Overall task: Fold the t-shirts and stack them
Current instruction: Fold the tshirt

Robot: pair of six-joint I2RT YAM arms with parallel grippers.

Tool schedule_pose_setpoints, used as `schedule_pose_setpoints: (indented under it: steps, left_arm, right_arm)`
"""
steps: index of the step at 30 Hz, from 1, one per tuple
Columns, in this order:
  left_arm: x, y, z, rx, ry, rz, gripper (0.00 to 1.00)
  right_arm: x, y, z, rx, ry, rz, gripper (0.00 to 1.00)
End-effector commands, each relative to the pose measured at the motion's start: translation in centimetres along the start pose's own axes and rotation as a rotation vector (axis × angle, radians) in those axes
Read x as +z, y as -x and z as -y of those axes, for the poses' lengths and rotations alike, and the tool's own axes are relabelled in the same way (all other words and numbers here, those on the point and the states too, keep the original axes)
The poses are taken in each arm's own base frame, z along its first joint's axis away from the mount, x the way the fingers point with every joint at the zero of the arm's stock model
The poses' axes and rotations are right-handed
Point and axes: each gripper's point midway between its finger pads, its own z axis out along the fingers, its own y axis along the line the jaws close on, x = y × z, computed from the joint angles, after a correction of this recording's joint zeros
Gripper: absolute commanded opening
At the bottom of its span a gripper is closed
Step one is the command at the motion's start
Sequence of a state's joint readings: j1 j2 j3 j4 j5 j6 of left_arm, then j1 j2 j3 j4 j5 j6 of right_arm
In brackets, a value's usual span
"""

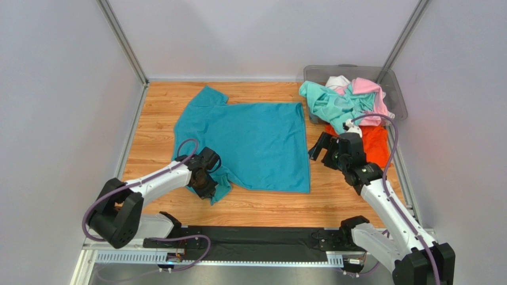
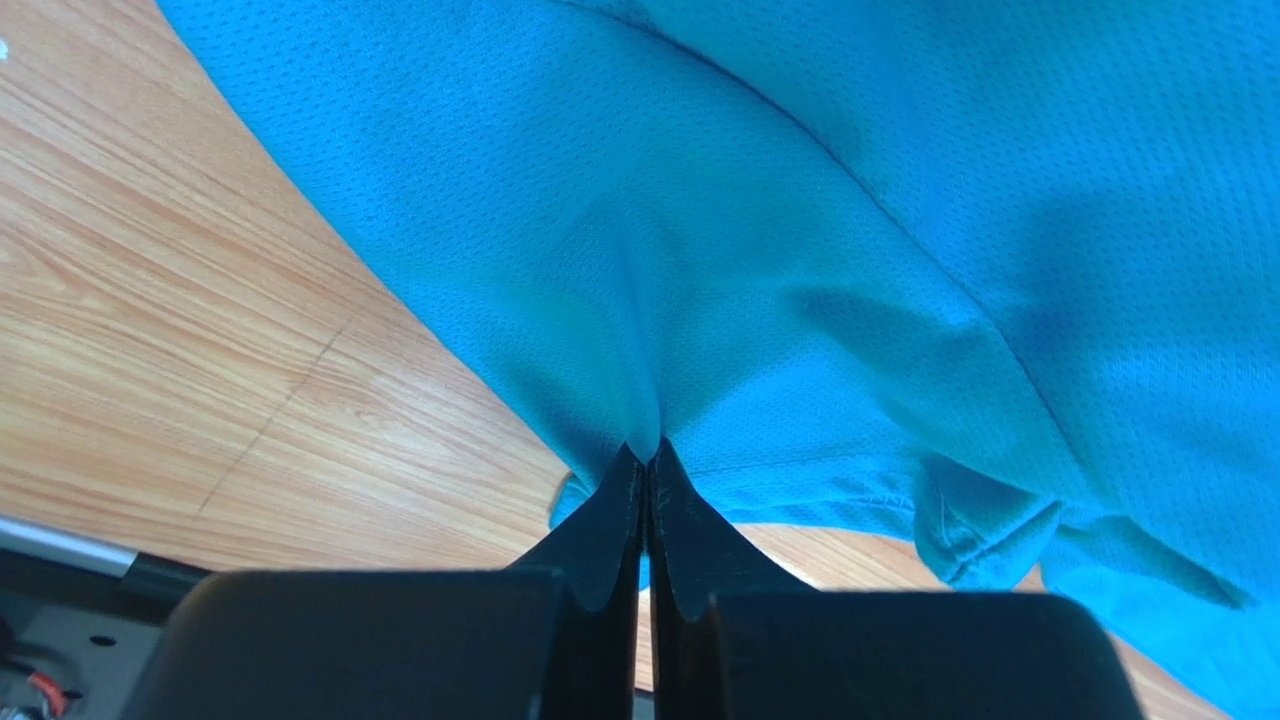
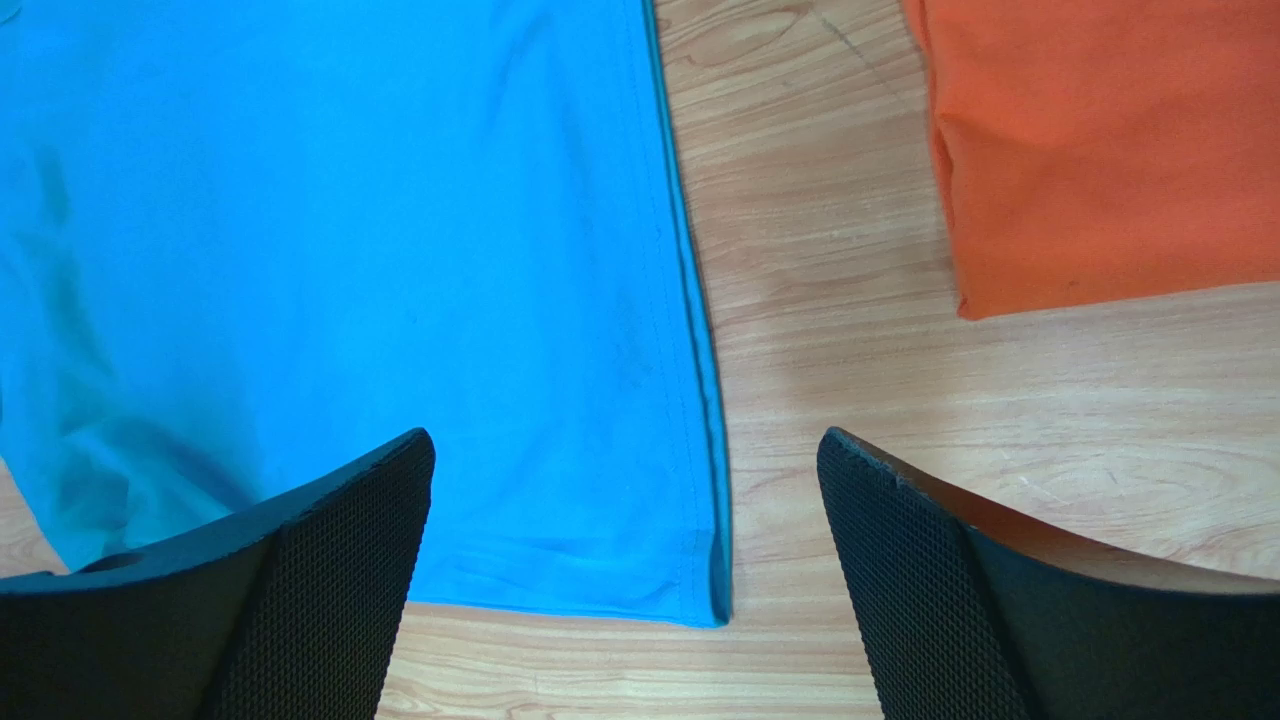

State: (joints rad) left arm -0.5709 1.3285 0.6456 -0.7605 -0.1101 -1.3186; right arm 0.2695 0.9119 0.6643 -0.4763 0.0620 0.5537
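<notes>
A wood-grain table (image 1: 152, 136) sits between plain pale grey walls (image 1: 53, 89), with metal posts (image 1: 123, 41) at both far corners, evenly lit.

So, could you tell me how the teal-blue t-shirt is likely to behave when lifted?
Probably floppy: the teal-blue t-shirt bunches and drapes where the left tool pinches it. Likely light, being thin mesh cloth. It may drag across the wooden table rather than lift whole.
</notes>
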Motion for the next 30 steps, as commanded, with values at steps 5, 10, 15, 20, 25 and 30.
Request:
schedule_pose_setpoints:
  steps: [5,10,15,20,25,30]
  left_arm:
    - [-2.8,1.1,-3.7,0.032,-0.014,0.125,0.0]
    - [-6.1,3.1,-6.2,0.004,-0.049,0.265,0.0]
    - [-5.8,2.3,-7.5,-0.004,-0.091,0.255,0.0]
    - [-5.5,2.2,-7.9,0.0,-0.104,0.265,0.0]
    - [-5.4,2.4,-8.1,0.018,-0.098,0.277,0.0]
    - [-5.6,2.6,-8.1,0.021,-0.111,0.29,0.0]
  right_arm:
    - [-1.1,-4.0,-0.4,0.003,0.039,-0.129,0.98]
    - [-2.2,-7.4,0.0,-0.031,0.044,-0.228,0.96]
    - [-2.4,-10.4,0.8,-0.032,0.014,-0.293,0.95]
    - [-1.6,-13.0,1.6,-0.068,-0.061,-0.341,0.88]
    - [-0.2,-13.1,2.5,-0.105,-0.13,-0.315,0.79]
    - [1.2,-13.5,2.4,-0.122,-0.144,-0.329,0.68]
